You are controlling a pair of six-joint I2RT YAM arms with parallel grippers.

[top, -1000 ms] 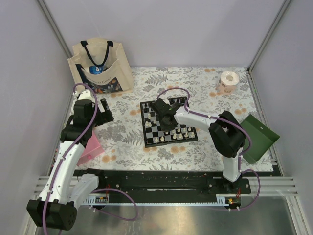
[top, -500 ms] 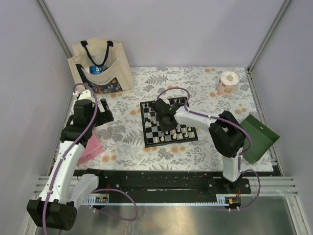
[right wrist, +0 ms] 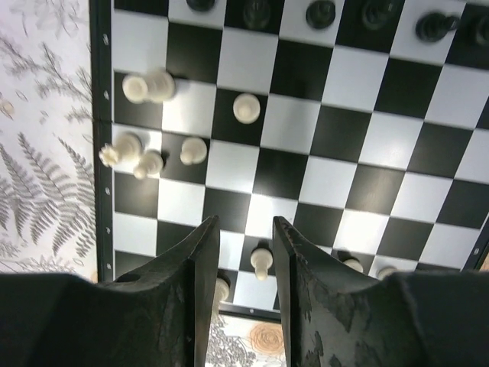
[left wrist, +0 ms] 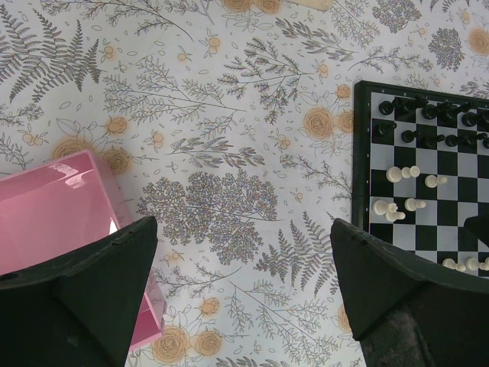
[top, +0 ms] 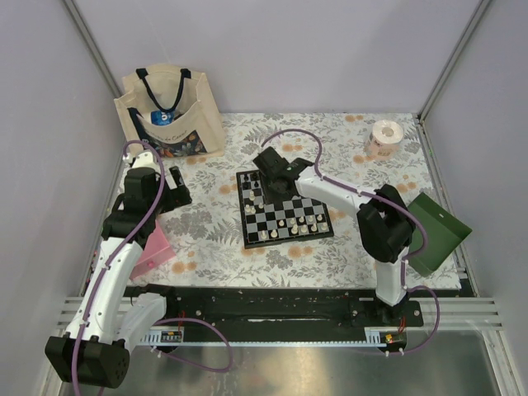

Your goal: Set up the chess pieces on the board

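Chess pieces (right wrist: 246, 107), some behind right gripper (right wrist: 244, 226)

High fixed view from the near side; two wrist views facing down.
Right close over the board (right wrist: 344, 138); left higher, beside it; board's left edge in all.

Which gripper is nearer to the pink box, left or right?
Left. The left gripper hangs at the edge of the pink box; the right gripper is above the board, well away from it.
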